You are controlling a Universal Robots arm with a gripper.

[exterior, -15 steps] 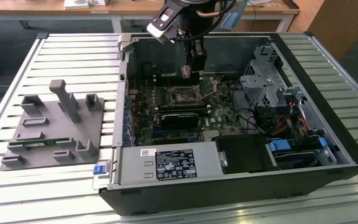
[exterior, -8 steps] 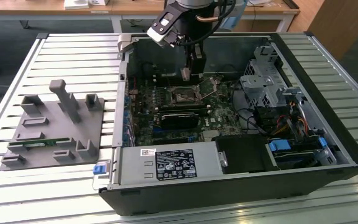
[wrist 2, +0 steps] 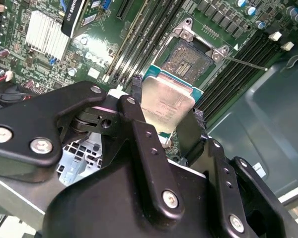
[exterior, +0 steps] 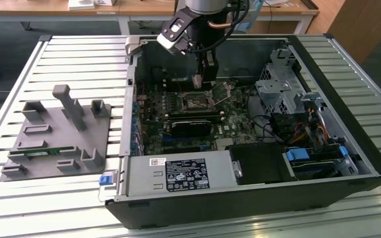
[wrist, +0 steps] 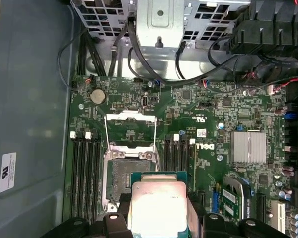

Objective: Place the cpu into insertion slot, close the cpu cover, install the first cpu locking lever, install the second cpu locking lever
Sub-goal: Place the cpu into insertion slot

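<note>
Grey fixture (exterior: pixel 58 134) on the exterior view's left sits well apart. Inside the case (exterior: pixel 349 124), my gripper's (exterior: pixel 202 83) jaws pinch the cpu (wrist: pixel 159 206) by its edges. It is held flat, I judge for seating, near the bare insertion slot (wrist: pixel 129 171), the cpu cover (wrist: pixel 130 126) standing open.

- An open computer case (exterior: pixel 243 210) lies on a slatted metal table (exterior: pixel 78 54).
- The arm's gripper (exterior: pixel 202 82) hangs inside the case, just above the insertion slot (exterior: pixel 194 101) on the motherboard (exterior: pixel 233 130).
- A labelled power supply (exterior: pixel 177 174) sits along the case's near wall.
- A grey fixture tray (exterior: pixel 45 148) rests on the table at the exterior view's left, beside the case.
</note>
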